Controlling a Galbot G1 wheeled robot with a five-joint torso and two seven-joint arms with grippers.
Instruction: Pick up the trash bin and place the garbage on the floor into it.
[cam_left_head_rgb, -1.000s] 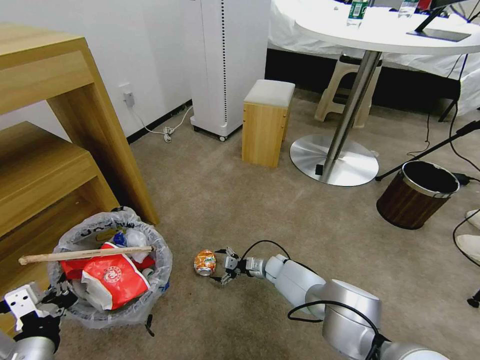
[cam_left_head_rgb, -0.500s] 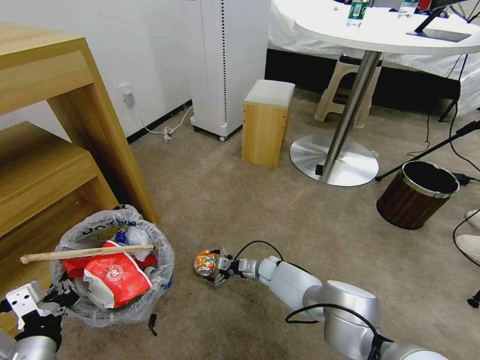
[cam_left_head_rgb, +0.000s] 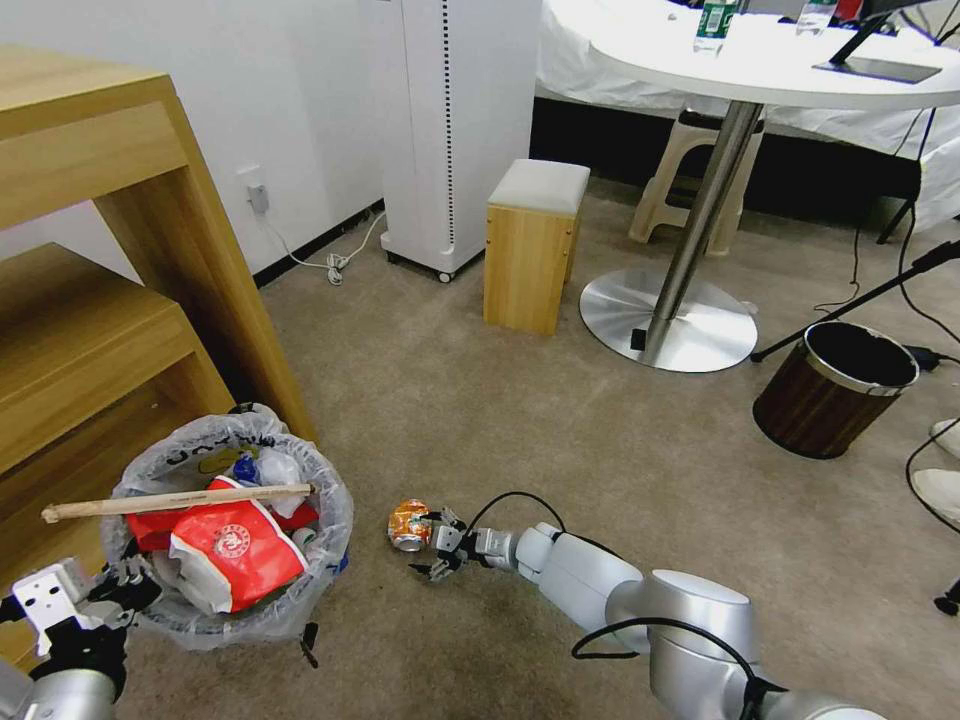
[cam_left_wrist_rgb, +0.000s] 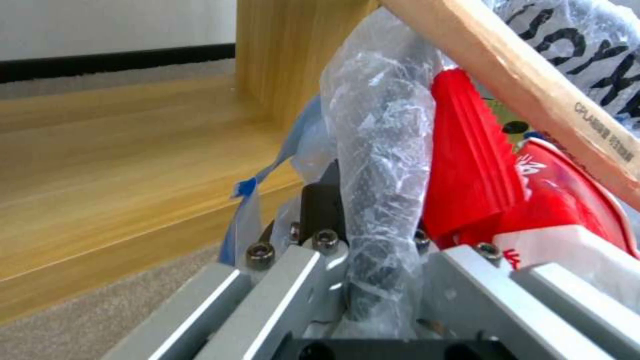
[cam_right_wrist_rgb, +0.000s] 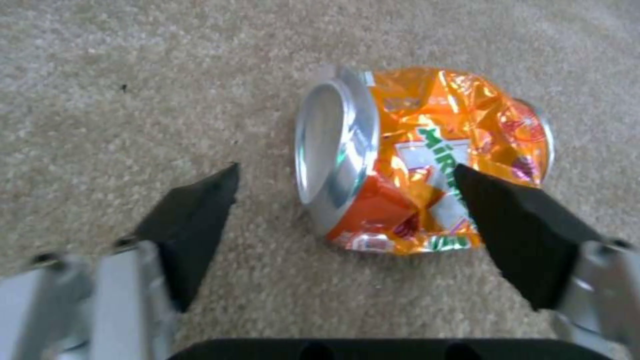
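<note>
can: crushed orange can (cam_right_wrist_rgb: 427, 160) lies on its side on the floor (cam_right_wrist_rgb: 133, 75), just ahead of my right gripper (cam_right_wrist_rgb: 347, 220), silver end toward one finger
axis: I read its long axis as running across the jaw gap, so the squeeze would go end to end
right gripper: wide open, holds nothing, one fingertip overlapping the can body
left gripper: (cam_left_wrist_rgb: 373, 280) clamped on the bagged rim of the trash bin (cam_left_head_rgb: 235, 545), well apart from the can
nearer arm: right
hidden: can's far end and underside; bin floor under red wrappers (cam_left_head_rgb: 235, 550) and wooden stick (cam_left_head_rgb: 175, 502)
</note>
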